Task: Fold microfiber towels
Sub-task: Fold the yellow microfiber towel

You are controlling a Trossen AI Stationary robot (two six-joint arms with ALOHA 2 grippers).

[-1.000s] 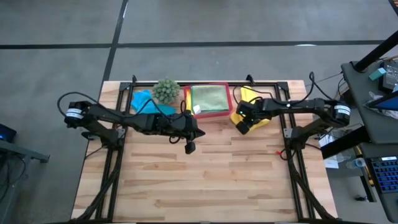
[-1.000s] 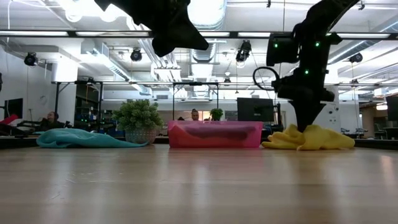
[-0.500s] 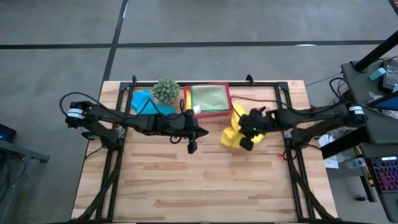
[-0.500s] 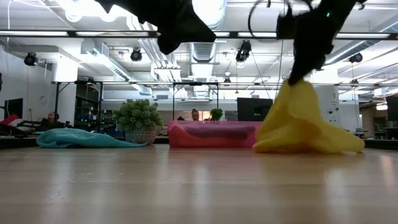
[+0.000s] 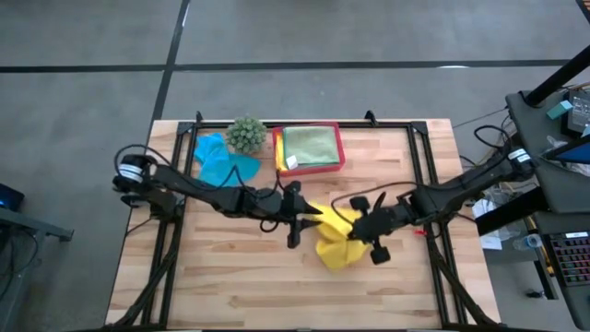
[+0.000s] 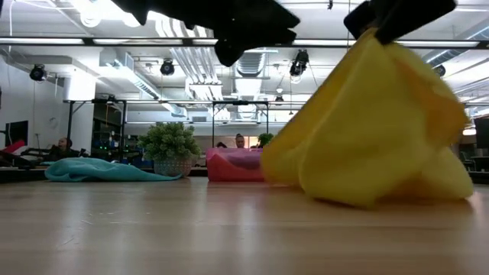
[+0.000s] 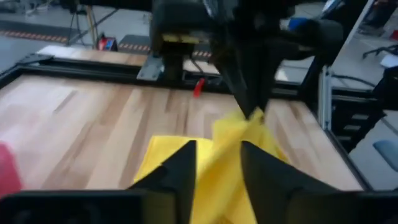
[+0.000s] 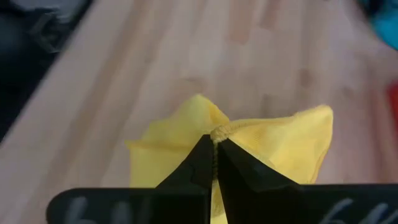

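Note:
A yellow microfiber towel [image 5: 334, 249] hangs bunched at the table's middle, with my right gripper [image 5: 353, 229] shut on its top. In the low view the yellow towel [image 6: 367, 130] drapes down with its lower folds on the wood. My left gripper [image 7: 217, 155] stands open just left of it, level, a fold of the yellow cloth showing between its fingers. A teal towel [image 5: 219, 159] lies flat at the far left. A light green towel [image 5: 309, 143] lies in the pink tray [image 5: 339, 161]. My left gripper: I cannot tell whether its open fingers touch the yellow fold between them. My right gripper pinches a bunched, hemmed edge [image 8: 219, 130] of the yellow towel between its two fingers, slanting down from the table's right. The towel hangs slack below, its lower folds [image 6: 359, 195] on the table.
A small spiky green plant [image 5: 246, 134] stands at the far edge between the teal towel and the pink tray. Black frame rails [image 5: 419, 175] run along the table's left, right and far sides. Bare wood [image 5: 277, 286] stretches toward the near edge.
My right gripper has lifted the yellow towel from the far right and carried it toward the table's middle and near edge, rolling as it went; the towel now hangs bunched with its lower part dragging. My left gripper has gone a little toward the towel.

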